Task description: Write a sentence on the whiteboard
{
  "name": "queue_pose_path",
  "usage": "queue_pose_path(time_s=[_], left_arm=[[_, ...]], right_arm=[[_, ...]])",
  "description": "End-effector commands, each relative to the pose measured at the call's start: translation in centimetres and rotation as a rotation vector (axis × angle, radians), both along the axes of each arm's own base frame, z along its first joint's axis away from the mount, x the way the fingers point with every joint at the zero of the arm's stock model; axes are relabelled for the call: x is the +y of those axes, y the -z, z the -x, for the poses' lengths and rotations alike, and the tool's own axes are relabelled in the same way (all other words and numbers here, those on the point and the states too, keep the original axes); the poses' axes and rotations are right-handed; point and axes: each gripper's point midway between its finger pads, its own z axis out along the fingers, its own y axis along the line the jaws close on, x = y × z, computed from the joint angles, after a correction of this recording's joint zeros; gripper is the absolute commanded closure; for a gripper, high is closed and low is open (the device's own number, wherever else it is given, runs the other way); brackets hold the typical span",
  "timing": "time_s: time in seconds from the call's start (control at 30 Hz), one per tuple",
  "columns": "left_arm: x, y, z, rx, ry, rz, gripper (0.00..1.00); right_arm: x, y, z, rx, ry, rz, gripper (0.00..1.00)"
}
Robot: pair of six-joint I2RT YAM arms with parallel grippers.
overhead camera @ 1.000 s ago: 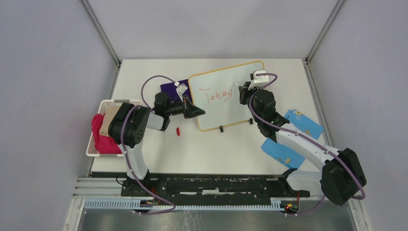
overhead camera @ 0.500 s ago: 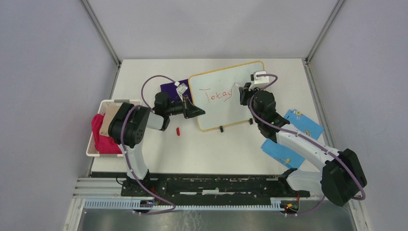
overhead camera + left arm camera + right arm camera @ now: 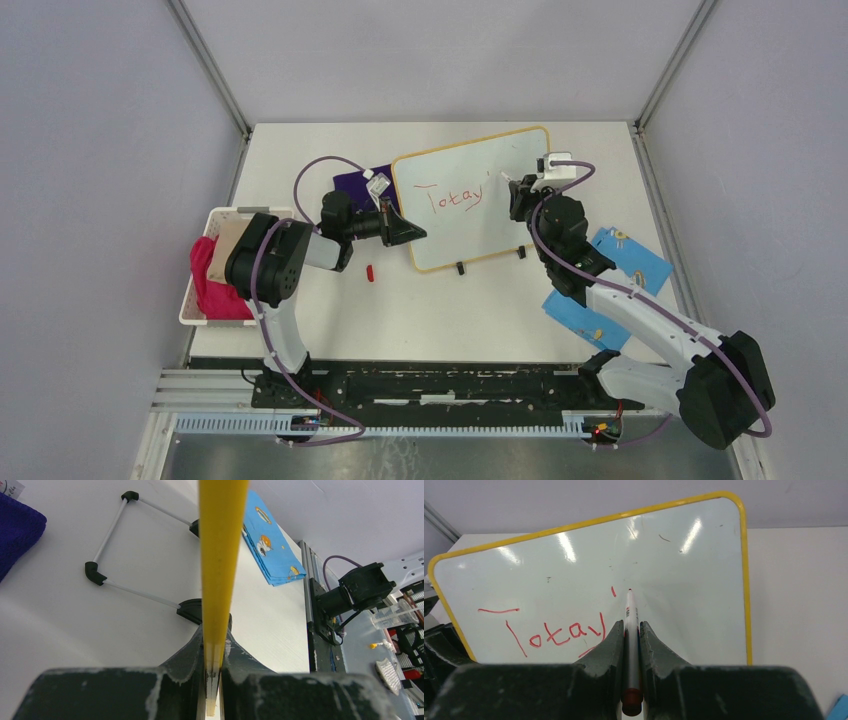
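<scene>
Right end effector (image 3: 629, 627) is clenched on a slim red-and-white marker (image 3: 630, 609), both fingers pressed to its barrel and its tip aimed at the whiteboard (image 3: 684, 580); whether the tip touches the glossy face or hangs just off it cannot be told. Just left of that tip sits a short red tick, and below it the sentence (image 3: 555, 634) so far reads roughly "Totay", with a loose stroke after the last letter. From above, the whiteboard (image 3: 470, 235) stands tilted on the far half of the counter (image 3: 450, 310), between the two arms, its two black feet at its near edge. Left end effector (image 3: 216, 642) is closed on the board's yellow frame, gripping it edge-on at the near left corner; the overhead view shows the same left end effector (image 3: 405, 232) at that corner. A purple cloth (image 3: 352, 185) lies behind the left arm, a small red cap (image 3: 370, 272) rests on the counter near it, and blue patterned sheets (image 3: 628, 255) lie under the right arm
</scene>
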Motion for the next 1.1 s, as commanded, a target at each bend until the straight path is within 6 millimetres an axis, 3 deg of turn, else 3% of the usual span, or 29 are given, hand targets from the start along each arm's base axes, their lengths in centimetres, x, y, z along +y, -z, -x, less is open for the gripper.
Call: queue_pose_path(time_s=[0.0,0.13,0.37,1.07], left_arm=[[0.2,1.5,-1.0,0.019,-0.064,-0.051,0.98],[0.2,1.5,-1.0,0.020,-0.064,-0.052,0.98],[0.2,1.6,-1.0,0.020,-0.062,-0.055,0.98],[0.2,1.5,-0.9,0.014,-0.059,-0.059,0.98]], right_arm=[[-1.8,0.3,-0.1,0.001,0.071,-0.012,1.00],[-2.0,0.9,-0.1,0.010,0.077,-0.013,1.00],[-2.0,0.2,-0.3,-0.014,0.077,-0.027,1.00],[-0.5,0.3,-1.2,0.005,0.028,-0.024,1.00]])
